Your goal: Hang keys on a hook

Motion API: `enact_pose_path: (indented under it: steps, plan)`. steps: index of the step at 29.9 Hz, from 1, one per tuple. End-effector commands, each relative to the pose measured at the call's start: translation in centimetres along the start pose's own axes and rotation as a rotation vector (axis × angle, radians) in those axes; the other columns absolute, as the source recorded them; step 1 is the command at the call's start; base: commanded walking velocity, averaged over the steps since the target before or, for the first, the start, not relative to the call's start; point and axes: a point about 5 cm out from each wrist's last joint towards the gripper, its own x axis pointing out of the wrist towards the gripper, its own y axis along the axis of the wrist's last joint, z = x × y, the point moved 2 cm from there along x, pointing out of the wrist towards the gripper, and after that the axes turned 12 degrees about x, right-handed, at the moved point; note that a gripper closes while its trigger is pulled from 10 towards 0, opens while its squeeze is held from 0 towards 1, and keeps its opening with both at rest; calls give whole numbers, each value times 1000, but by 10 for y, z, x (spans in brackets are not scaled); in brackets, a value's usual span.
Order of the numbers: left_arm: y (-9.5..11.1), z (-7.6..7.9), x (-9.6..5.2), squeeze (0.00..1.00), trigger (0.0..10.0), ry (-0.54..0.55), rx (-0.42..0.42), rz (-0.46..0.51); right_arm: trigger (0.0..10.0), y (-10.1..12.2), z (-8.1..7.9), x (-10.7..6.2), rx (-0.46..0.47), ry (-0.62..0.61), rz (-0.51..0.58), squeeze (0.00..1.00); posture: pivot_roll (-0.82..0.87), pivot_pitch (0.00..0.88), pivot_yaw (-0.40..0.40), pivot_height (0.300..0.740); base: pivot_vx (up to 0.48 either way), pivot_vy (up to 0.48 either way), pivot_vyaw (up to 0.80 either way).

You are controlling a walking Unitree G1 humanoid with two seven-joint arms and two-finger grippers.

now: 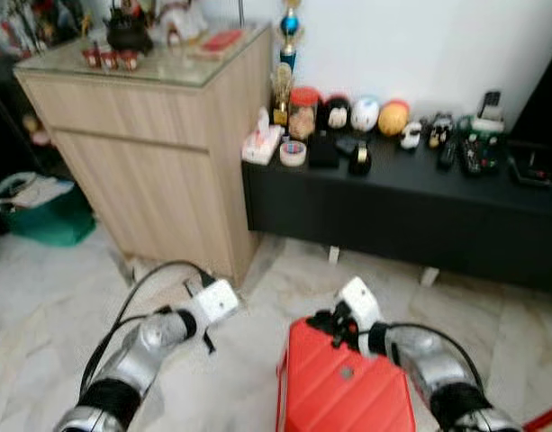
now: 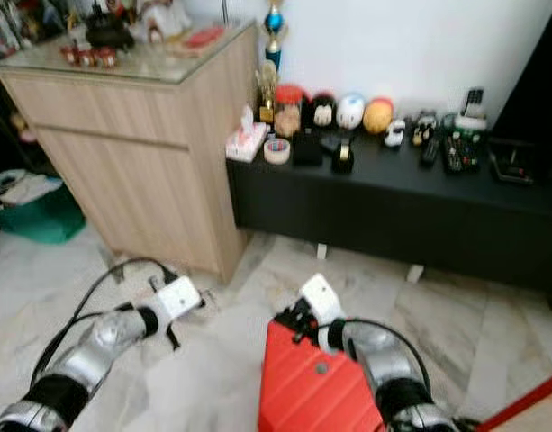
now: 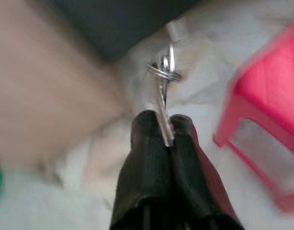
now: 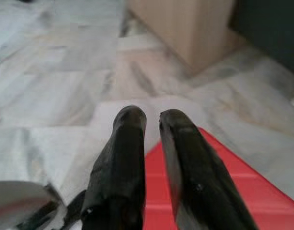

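Your left gripper [image 3: 167, 125] is pinching a silver key [image 3: 162, 103] between its two black fingers [image 3: 146, 139], pressed tight on the blade, with the key ring [image 3: 163, 73] sticking out past the tips in the upper middle of the left wrist frame. You are seeing that left arm reaching in from the lower left of the left eye frame, over the pale marble floor [image 1: 41, 306]. Your right gripper [image 4: 152, 117] is sitting in the lower middle of the right wrist frame with a narrow gap showing between its fingers and nothing between them. It is hovering over a red plastic stool [image 1: 343, 387], which is standing at the bottom centre of the left eye frame. You are facing a light wooden cabinet [image 1: 158, 135] filling the upper left, with small ornaments on its glass top. Just beside it, a low black bench [image 1: 411, 211] is running across to the right edge, carrying a row of small items along the white wall. A green bag [image 1: 41, 211] is lying on the floor at the left edge.
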Motion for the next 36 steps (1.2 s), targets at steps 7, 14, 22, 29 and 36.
enact_pose_path:
  steps: [7, 14, 22, 29, 36]
  plan:
    - [-126, 59, -64, 0, 10000, -486, 369, -526, 10000, -38, 7, -3, 96, -125, -101, 0, -1, 3, 36, 716, 0, 0, 0]
    - [-117, 38, -55, 0, 10000, -164, 49, -440, 10000, -48, -1, 1, 108, -126, -128, 0, 10, 11, 35, 716, 0, 0, 0]
    - [-54, 22, -26, 0, 10000, -97, -51, -87, 10000, -33, 4, 4, 104, -169, -72, 0, 12, 9, 33, 716, 0, 0, 0]
    - [-18, 29, -19, 0, 10000, -240, 56, 82, 10000, -6, 3, 6, 81, -142, 22, 0, 7, 5, 36, 716, 0, 0, 0]
    - [12, 29, -21, 0, 10000, -330, 140, 197, 10000, 28, -11, 9, 8, -30, 99, 0, 8, 6, 36, 716, 0, 0, 0]
